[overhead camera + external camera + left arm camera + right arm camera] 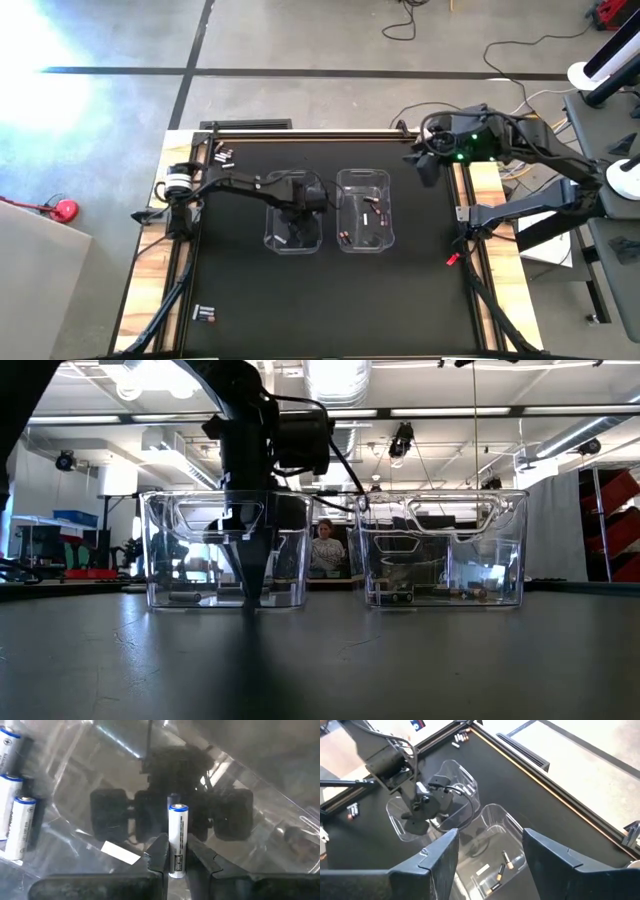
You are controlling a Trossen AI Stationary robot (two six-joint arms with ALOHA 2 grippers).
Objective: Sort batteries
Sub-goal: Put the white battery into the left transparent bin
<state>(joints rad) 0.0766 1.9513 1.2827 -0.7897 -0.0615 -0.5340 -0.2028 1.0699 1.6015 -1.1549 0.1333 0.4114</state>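
While our left gripper (176, 862) clenches a white battery (177, 837) inside the left bin (272, 238), its long axis runs straight out from the fingers toward the bin floor. Our right gripper (490, 857) waits released, well apart.

This is a robotics lab or workshop in an industrial hall. The low view shows a high open ceiling with strip lights (455, 411), exposed ducts (190, 455) and hanging cables. A person (324, 546) sits at the far side among benches and gear. From above, a grey concrete floor (300, 40) marked with dark tape lines surrounds the table (330, 290), and loose cables (405, 25) trail at twelve o'clock. White equipment stands (610, 60) rise at two o'clock.
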